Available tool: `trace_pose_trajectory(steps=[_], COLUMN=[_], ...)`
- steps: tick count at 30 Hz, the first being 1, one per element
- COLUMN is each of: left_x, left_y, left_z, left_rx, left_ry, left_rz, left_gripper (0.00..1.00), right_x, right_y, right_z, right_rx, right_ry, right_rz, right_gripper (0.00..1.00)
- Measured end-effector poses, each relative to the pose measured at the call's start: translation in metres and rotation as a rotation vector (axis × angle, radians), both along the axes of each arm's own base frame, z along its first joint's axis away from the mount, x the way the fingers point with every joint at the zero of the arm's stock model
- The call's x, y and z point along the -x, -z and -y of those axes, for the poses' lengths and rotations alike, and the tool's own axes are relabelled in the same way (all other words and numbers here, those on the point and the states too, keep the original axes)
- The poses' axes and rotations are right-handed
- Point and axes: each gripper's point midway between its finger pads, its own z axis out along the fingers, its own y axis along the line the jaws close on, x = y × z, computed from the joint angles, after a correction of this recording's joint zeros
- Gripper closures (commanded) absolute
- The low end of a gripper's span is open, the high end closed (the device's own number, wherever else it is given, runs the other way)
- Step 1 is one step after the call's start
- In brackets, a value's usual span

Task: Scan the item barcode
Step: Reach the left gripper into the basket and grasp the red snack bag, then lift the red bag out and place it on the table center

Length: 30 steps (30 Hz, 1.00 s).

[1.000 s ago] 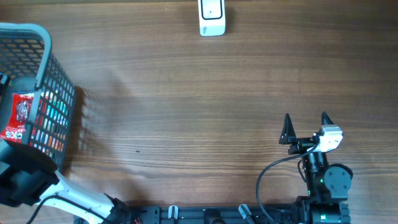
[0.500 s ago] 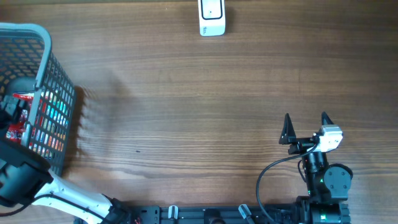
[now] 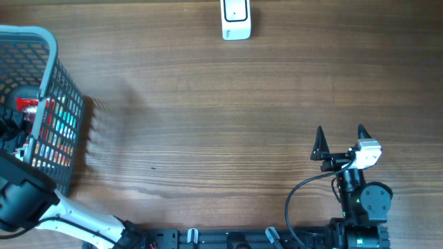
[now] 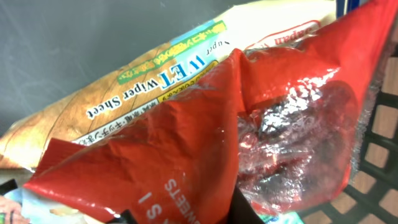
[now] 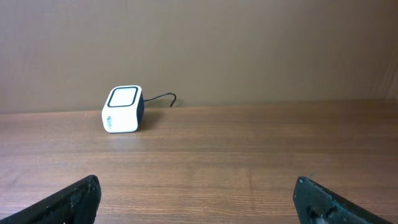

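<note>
Left claw [image 4: 181,210] looks pinched narrow on the red packet [image 4: 273,118], down inside the basket [image 3: 64,83] at the left edge of the table [image 3: 208,124]. So we're at the pick step. Next it needs lifting clear and carrying to the white scanner [image 3: 236,21], barcode facing it.

The overhead view looks straight down on the table [image 3: 221,104], with the scanner [image 3: 236,19] at its top edge and the basket [image 3: 69,124] far to the scanner's left. The right wrist view sits low, well back from the scanner [image 5: 122,109], facing it level across the wood. The left wrist view is pressed close against a red packet [image 4: 261,124] inside the basket. Overhead also glimpses that packet [image 3: 26,104].
</note>
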Motion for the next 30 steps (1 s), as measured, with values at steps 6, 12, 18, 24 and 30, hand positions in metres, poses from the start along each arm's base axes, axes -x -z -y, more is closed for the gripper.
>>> trace_pose_trajectory(steps=[6,12,18,24,30], left_x=[0.003,0.008,0.053,0.059,-0.006], left_y=[-0.020,-0.146,-0.334,-0.401,-0.344], left_z=[0.007,0.009,0.064,0.193,0.320], left_rx=[-0.012,-0.292,-0.653,-0.512,-0.083], left_ry=[0.001,-0.002,-0.113,0.118,0.586], left_rz=[0.021,0.237,0.649,0.999,0.934], left_gripper=[0.96,0.96,0.96,0.96,0.96], right_x=[0.000,0.000,0.000,0.000,0.000], right_y=[0.000,0.000,0.000,0.000,0.000], right_z=[0.000,0.000,0.000,0.000,0.000], right_rx=[0.000,0.000,0.000,0.000,0.000], right_ry=[0.000,0.000,0.000,0.000,0.000], right_rz=[0.000,0.000,0.000,0.000,0.000], right_gripper=[0.00,0.00,0.00,0.00,0.00])
